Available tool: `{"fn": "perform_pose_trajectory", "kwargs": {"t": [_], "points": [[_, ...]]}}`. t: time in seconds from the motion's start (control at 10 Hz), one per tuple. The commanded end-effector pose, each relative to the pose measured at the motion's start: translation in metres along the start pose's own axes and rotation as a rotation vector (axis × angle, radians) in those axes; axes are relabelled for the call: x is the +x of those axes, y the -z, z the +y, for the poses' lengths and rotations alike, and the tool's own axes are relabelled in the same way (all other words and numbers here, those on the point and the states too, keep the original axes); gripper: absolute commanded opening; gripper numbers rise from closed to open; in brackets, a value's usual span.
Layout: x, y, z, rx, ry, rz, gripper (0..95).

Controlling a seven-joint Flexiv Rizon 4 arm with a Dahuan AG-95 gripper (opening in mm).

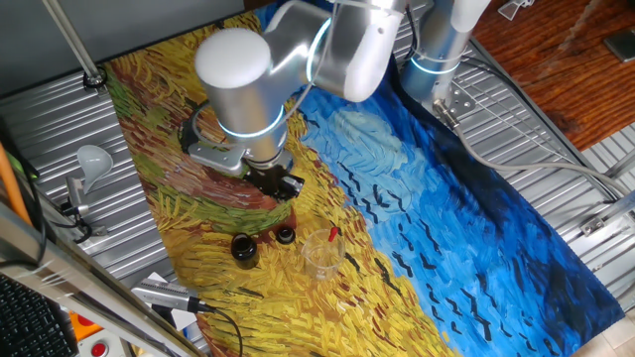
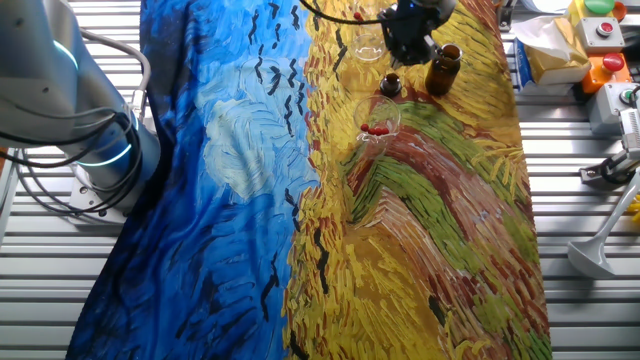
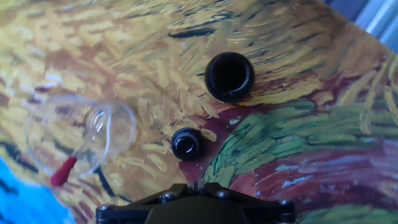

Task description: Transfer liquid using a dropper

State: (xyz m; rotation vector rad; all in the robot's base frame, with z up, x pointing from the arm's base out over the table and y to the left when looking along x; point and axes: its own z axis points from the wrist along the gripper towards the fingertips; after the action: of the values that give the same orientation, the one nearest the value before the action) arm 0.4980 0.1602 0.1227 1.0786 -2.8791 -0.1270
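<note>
A clear glass beaker (image 3: 84, 140) stands on the painted cloth with one dropper (image 3: 63, 171) leaning in it, red bulb up. The same beaker (image 1: 322, 254) sits near the cloth's front edge in one fixed view. A dark bottle (image 3: 229, 76) stands open, a smaller open one standing beside it. My gripper (image 3: 196, 185) hovers near the smaller bottle, fingers shut together with nothing between them. A second small glass (image 2: 378, 122) holding red-bulbed droppers (image 2: 375, 130) shows in the other fixed view, a little away from my gripper (image 2: 408, 45).
The painted cloth (image 1: 417, 198) covers the table's middle, with ribbed metal on both sides. A white lamp-like object (image 1: 91, 159), cables and tools (image 1: 169, 296) lie at the left edge. A button box (image 2: 605, 30) and tissues (image 2: 550, 45) sit beyond the bottle (image 2: 443, 68).
</note>
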Motion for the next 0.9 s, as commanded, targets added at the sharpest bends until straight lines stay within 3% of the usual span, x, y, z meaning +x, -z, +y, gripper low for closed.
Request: {"fn": "perform_pose_trajectory", "kwargs": {"t": [0.1,0.2,0.5,0.7,0.8,0.9], "points": [[-0.001,-0.001,-0.003,0.041,-0.151,0.031,0.0],[0.000,-0.001,-0.008,0.045,-0.128,0.035,0.0],[0.019,-0.003,-0.078,0.030,-0.011,0.037,0.0],[0.024,-0.008,-0.109,0.020,0.041,0.030,0.0],[0.024,-0.008,-0.109,0.006,0.051,0.031,0.0],[0.024,-0.008,-0.109,-0.032,0.037,0.035,0.0]]}}
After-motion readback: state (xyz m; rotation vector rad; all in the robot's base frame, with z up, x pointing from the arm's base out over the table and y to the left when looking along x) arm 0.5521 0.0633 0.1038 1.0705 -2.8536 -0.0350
